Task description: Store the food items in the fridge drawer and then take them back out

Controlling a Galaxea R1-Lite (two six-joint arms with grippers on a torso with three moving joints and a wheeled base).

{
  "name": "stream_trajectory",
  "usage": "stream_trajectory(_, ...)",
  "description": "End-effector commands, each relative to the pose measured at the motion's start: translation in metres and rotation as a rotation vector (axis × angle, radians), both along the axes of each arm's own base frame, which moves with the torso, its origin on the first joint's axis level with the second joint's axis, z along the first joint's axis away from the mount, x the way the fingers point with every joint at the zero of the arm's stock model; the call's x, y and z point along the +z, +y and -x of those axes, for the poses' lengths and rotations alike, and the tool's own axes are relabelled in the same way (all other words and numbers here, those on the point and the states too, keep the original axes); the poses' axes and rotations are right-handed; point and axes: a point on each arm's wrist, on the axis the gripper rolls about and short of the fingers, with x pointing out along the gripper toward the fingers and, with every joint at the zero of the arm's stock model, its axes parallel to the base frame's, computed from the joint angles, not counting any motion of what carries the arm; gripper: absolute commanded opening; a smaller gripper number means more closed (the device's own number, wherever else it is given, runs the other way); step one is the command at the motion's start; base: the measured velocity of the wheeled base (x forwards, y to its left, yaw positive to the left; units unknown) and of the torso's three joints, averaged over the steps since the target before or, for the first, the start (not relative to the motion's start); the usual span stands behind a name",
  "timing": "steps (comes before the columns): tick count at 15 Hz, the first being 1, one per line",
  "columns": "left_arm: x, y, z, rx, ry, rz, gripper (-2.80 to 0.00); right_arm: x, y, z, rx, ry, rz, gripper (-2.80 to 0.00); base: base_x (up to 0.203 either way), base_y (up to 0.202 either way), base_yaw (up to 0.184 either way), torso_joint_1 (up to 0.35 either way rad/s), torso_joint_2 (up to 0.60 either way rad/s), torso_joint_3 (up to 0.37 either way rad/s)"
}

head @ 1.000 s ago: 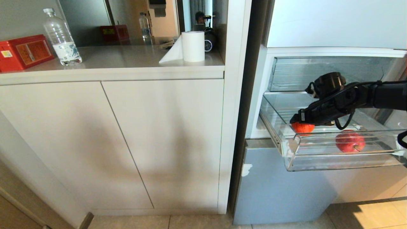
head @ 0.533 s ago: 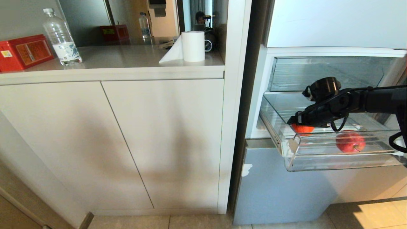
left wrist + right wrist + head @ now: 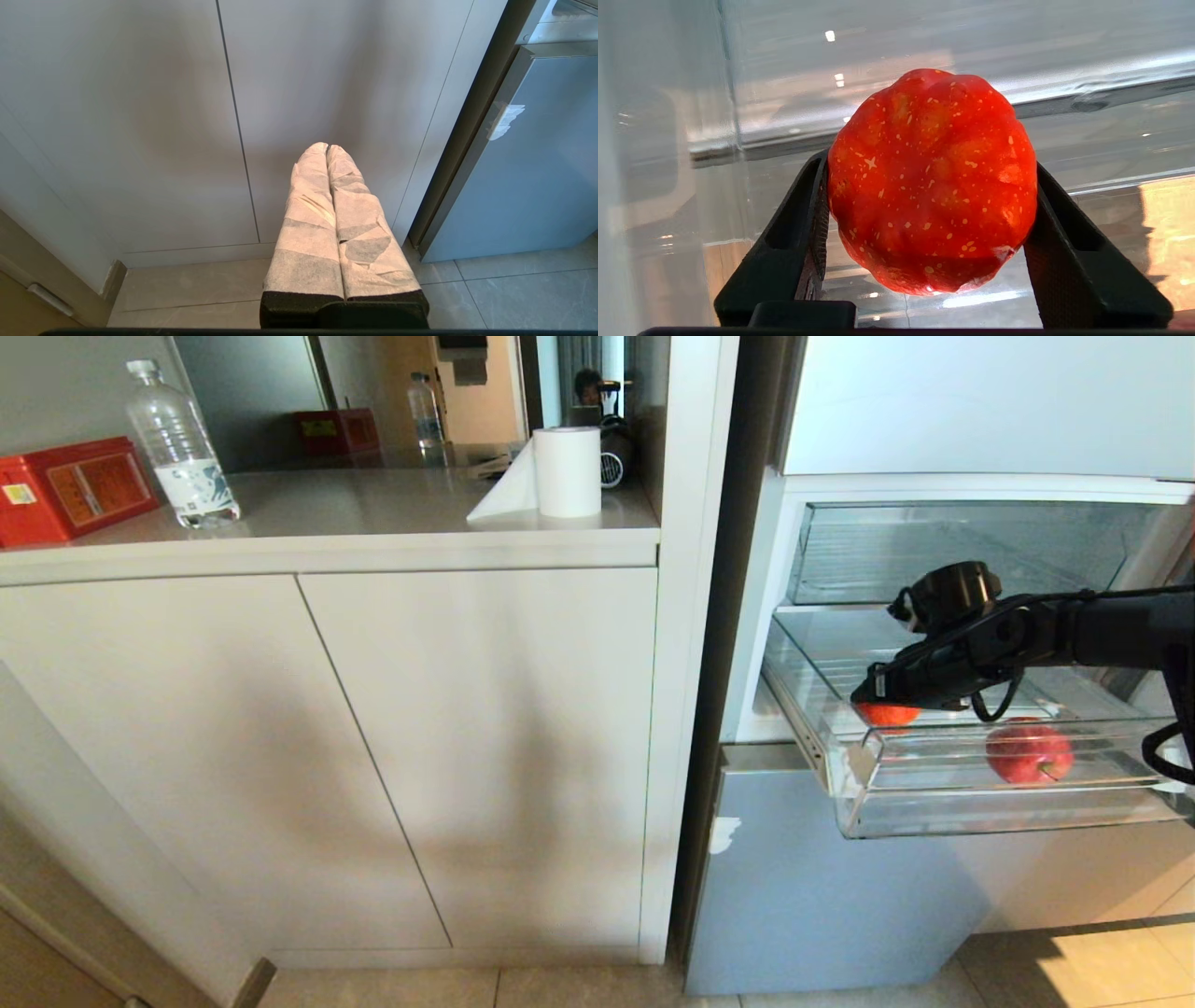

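the right gripper (image 3: 931, 242) has its two black fingers pressed against the sides of a ribbed, speckled red fruit (image 3: 931, 182), so it reads as closed on that piece, low inside the fridge drawer (image 3: 990, 807) near the drawer's left end. whether the fruit rests on the ribbed floor or hangs just off it, i cannot tell. judging by the task, this is a pick out of the drawer or a set-down into it. either way the grip wants to sit square across the widest part, since the glossy skin could slip; any lift should go straight up, clear of the thick front lip, before pulling back. the round red apple (image 3: 1029, 753) lies further right in the same drawer, apart from the gripper, and should be left unbumped.

the left gripper (image 3: 327, 154) hangs parked low before the white cabinet doors (image 3: 327, 756), its padded fingers pressed together on nothing.

further off, the surface (image 3: 373, 513) carries a paper towel roll (image 3: 567, 471), a water bottle (image 3: 182, 448) and a red box (image 3: 70, 490). above the drawer sits another clear fridge compartment (image 3: 934, 551).
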Motion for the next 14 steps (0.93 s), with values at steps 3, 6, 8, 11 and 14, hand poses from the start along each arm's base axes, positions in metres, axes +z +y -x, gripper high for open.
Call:
stream_trajectory(3,0.0,0.0,0.0,0.0,0.002,0.0,-2.8,0.056,0.002,0.027,0.001,-0.11,-0.007,-2.8,0.0,0.0,0.0,0.0,0.0,0.0)
stream_trajectory(6,0.0,0.0,0.0,0.0,0.002,0.0,-2.8,0.103,0.005,0.067,0.007,-0.18,-0.01,-2.8,0.0,0.0,0.0,0.0,0.0,0.0)
stream_trajectory(8,0.0,0.0,0.0,0.0,0.002,0.0,-2.8,0.123,0.007,0.102,0.016,-0.194,-0.012,-2.8,0.0,0.0,0.0,0.0,0.0,0.0)
stream_trajectory(11,0.0,0.0,0.0,0.0,0.002,0.0,-2.8,0.144,0.009,0.177,0.035,-0.217,-0.018,-2.8,0.0,0.0,0.0,0.0,0.0,0.0)
stream_trajectory(14,0.0,0.0,0.0,0.0,0.002,0.0,-2.8,0.143,0.006,0.283,0.048,-0.293,-0.024,-2.8,0.0,0.0,0.0,0.0,0.0,0.0)
